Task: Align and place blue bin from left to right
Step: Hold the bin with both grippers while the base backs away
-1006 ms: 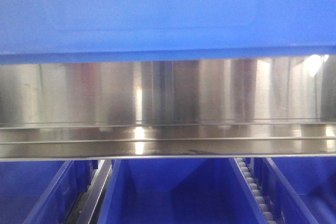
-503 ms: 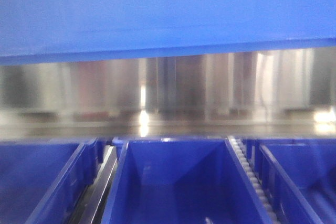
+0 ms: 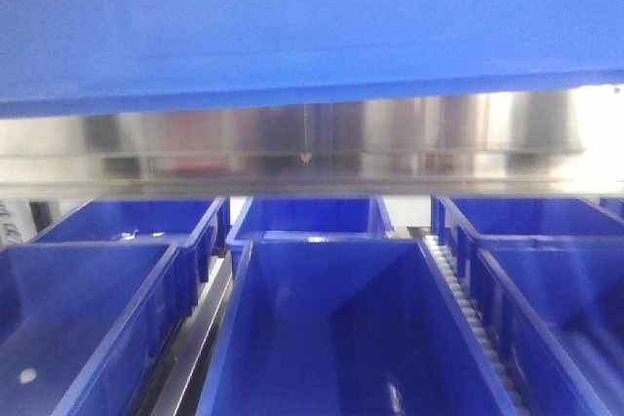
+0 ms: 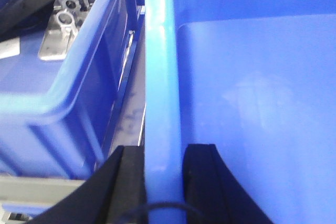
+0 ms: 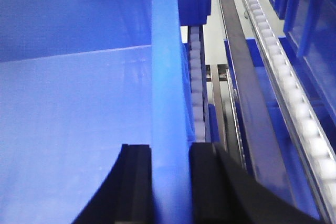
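The blue bin [image 3: 312,17] hangs close before the front camera, and its pale blue wall fills the top third of that view. My left gripper [image 4: 163,150] is shut on the bin's left rim [image 4: 160,77], one black finger [image 4: 131,174] outside the wall and the other inside. My right gripper [image 5: 170,148] is shut on the opposite rim [image 5: 168,77] in the same way. Both wrist views look along the rim into the bin's bare inside.
Below the held bin run rows of deeper-blue bins [image 3: 331,328] [image 3: 88,319] [image 3: 556,309] on roller tracks [image 3: 468,319]. A steel shelf beam [image 3: 312,158] crosses behind. A neighbouring bin [image 4: 68,87] holds metal parts [image 4: 60,30]. Roller rails [image 5: 283,77] lie right of the bin.
The steel shelf has slid upward in the front view and the lower bins now fill much more of it, with a back row showing. The held bin's lower edge stays near the top.
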{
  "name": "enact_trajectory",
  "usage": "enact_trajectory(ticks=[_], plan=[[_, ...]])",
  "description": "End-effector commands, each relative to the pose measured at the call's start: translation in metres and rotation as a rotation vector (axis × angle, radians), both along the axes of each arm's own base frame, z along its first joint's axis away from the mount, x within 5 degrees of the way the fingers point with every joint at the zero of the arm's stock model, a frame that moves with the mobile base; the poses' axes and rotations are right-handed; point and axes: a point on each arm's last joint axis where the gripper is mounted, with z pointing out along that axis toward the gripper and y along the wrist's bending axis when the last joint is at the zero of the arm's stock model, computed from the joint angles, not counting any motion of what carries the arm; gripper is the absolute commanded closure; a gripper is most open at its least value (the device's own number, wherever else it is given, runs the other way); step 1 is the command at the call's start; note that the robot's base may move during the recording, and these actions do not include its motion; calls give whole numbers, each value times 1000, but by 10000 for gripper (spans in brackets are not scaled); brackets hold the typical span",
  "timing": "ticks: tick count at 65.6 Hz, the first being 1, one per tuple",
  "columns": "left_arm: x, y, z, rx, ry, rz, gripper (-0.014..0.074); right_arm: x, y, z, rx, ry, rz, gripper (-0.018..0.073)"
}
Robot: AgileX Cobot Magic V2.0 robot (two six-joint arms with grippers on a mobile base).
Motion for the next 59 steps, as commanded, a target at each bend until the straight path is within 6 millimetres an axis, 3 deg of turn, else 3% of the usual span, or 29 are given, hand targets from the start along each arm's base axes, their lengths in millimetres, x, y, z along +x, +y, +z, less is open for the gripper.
enact_trajectory(ticks=[1,59], plan=[[-1,-15,4,-69,-31,-103,707,-6,19,17,164,-114,172,640],[-1,-15,4,-65,-35,-101,707,-6,19,17,164,-114,172,640]])
